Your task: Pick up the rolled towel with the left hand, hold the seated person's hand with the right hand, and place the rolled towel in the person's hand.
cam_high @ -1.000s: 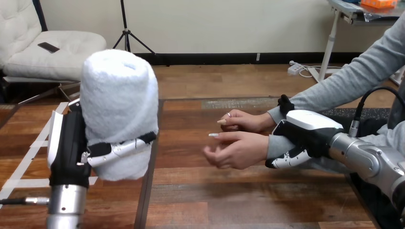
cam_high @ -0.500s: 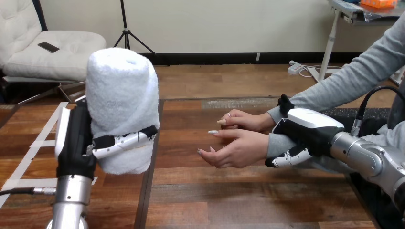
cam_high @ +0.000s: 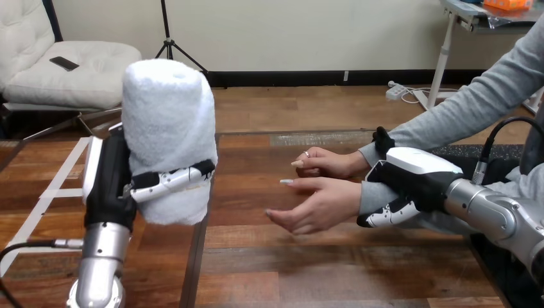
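Observation:
A white rolled towel (cam_high: 169,135) stands upright in the air at the left, above the table. My left hand (cam_high: 119,183) is shut on it, with fingers wrapped across its lower front. At the right, my right hand (cam_high: 410,183) is shut on the person's wrist, its fingers curled round the grey sleeve. The person's nearer hand (cam_high: 314,205) is held out thumb up, palm facing inward, with fingers spread open, a short way right of the towel. The person's farther hand (cam_high: 327,162) rests just behind it.
The wooden table (cam_high: 289,269) has white tape lines (cam_high: 45,205) along its left part. The person's grey-sleeved arm (cam_high: 481,102) comes in from the upper right.
My left hand has carried the towel to the right, toward the person. The person's nearer hand has uncurled and now is open, thumb up, palm facing inward. My right hand has stayed on the wrist.

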You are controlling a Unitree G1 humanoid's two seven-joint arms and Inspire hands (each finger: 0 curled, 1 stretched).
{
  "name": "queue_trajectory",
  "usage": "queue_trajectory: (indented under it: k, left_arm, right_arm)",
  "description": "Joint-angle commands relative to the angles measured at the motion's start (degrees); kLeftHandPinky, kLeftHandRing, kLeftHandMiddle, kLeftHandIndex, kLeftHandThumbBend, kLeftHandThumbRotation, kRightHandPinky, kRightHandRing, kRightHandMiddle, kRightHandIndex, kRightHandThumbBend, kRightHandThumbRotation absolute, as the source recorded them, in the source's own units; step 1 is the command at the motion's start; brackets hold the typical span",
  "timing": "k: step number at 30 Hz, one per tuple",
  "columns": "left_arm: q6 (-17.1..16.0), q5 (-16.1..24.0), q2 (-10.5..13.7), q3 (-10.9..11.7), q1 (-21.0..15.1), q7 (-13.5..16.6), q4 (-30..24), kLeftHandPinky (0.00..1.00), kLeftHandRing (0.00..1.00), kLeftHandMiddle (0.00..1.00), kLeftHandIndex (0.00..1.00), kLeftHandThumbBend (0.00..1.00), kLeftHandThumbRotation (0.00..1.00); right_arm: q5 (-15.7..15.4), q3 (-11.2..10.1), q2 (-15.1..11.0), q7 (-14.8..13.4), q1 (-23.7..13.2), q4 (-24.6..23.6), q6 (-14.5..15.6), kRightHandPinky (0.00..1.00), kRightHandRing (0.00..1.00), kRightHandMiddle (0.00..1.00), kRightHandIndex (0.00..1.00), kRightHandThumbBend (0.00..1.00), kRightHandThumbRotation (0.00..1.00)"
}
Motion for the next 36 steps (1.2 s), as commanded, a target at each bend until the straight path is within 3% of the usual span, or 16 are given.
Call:
queue_trajectory:
  k: [1, 24, 36]
  left_arm:
    - [-2.95, -0.95, 0.78, 1.2, -11.22, 0.59, 3.3, 0.26, 0.3, 0.37, 0.41, 0.59, 0.0]
    - [-1.84, -1.03, -1.36, 0.81, -17.6, 0.75, 12.6, 0.29, 0.33, 0.38, 0.4, 0.59, 0.0]
    - [-1.79, 1.05, -2.08, -0.41, -19.94, 2.47, 16.72, 0.3, 0.34, 0.39, 0.41, 0.58, 0.0]
  right_arm:
    - [4.24, -4.16, -0.56, 0.15, -1.36, -2.42, -3.01, 0.24, 0.28, 0.33, 0.34, 0.53, 0.33]
    - [5.57, -4.58, -1.14, 0.83, -0.99, -3.93, -3.55, 0.23, 0.27, 0.33, 0.34, 0.53, 0.34]
    - [5.95, -5.52, -1.13, 1.84, -0.78, -4.7, -3.85, 0.23, 0.27, 0.33, 0.34, 0.54, 0.35]
